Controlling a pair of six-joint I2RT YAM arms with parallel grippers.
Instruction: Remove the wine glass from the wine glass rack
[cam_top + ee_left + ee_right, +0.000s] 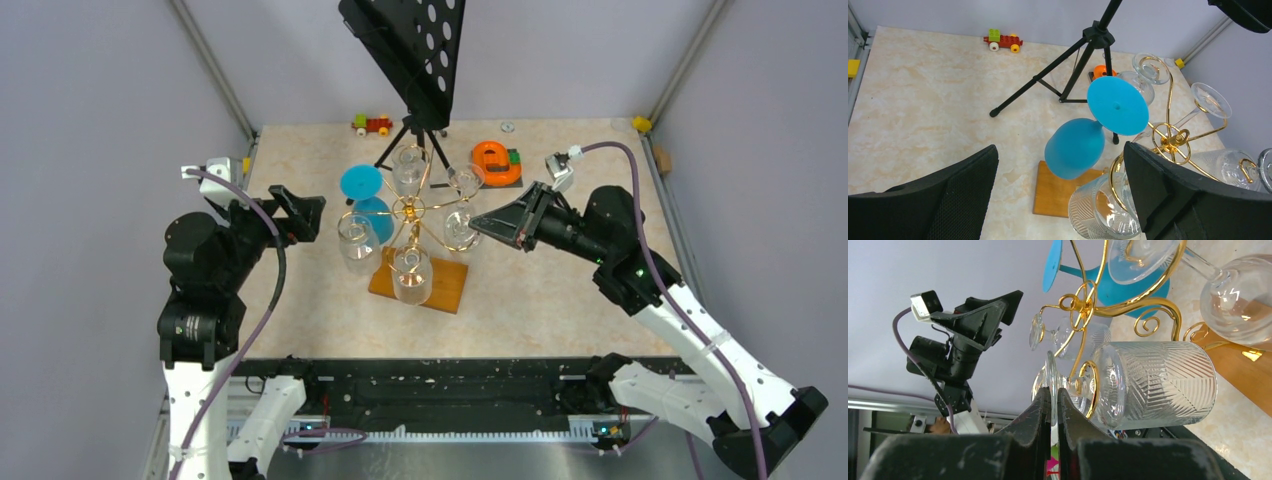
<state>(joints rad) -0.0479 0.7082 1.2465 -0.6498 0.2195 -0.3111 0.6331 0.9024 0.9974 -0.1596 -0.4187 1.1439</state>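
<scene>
- The left gripper (298, 212) is held spread wide, just left of the rack (409, 209).
- The right gripper (1053, 390) is pressed together, and the thin foot of the ribbed wine glass (1153, 385) is beyond its fingertips.
- That wine glass is hung upside down in a gold curl on the rack's front side, above the wooden base (445, 285).
- A blue glass (1075, 147) is hung on the left.
- Way back, a music stand (410, 40) and a toy car (372, 124) can be seen.

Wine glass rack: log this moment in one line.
left gripper open, facing blue glass | right gripper shut, empty | ribbed glass hanging on rack
</scene>
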